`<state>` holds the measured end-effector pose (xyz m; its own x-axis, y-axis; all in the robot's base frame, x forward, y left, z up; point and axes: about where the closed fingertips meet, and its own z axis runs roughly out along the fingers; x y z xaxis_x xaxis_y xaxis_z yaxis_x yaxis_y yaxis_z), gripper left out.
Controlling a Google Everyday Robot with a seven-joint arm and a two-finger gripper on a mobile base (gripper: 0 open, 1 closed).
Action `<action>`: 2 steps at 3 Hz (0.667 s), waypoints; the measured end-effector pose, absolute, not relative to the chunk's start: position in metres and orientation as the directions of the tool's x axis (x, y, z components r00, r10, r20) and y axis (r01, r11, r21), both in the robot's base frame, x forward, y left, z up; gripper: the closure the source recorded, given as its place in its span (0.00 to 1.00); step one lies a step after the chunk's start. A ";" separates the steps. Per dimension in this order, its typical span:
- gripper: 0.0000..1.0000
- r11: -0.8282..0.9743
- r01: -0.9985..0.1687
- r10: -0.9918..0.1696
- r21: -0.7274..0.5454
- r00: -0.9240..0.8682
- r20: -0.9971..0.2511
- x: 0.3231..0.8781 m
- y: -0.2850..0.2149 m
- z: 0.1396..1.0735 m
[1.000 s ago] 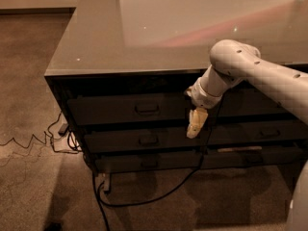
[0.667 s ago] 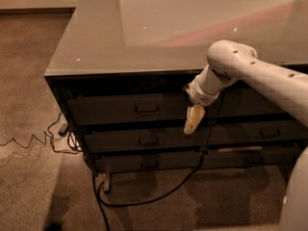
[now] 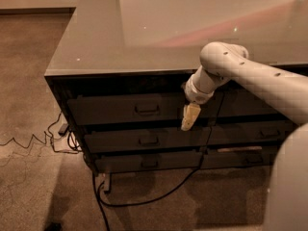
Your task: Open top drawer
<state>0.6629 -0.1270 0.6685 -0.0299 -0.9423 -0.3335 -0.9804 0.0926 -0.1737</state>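
The top drawer (image 3: 110,110) is the tallest dark grey front in the left stack under the grey countertop, with a small metal pull handle (image 3: 147,109) at its centre. Its front sits level with the cabinet face. My gripper (image 3: 189,117) points down from the white arm (image 3: 250,73), which comes in from the right. It hangs in front of the right end of the top drawer's front, to the right of the handle and slightly lower. It holds nothing that I can see.
Two shallower drawers (image 3: 147,140) lie below the top one, and more drawer fronts (image 3: 250,131) are to the right behind the arm. The countertop (image 3: 144,28) overhangs them. Black cables (image 3: 144,198) and a plug block (image 3: 62,129) lie on the carpet at the cabinet's foot.
My gripper has shifted slightly left and up along the top drawer's front, closer to the handle. The drawers have not moved.
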 end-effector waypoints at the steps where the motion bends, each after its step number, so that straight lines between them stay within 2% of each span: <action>1: 0.00 0.079 -0.983 -0.949 -0.164 -0.024 -0.315 0.676 -0.127 0.657; 2: 0.00 0.053 -0.987 -0.955 -0.154 -0.005 -0.296 0.688 -0.125 0.651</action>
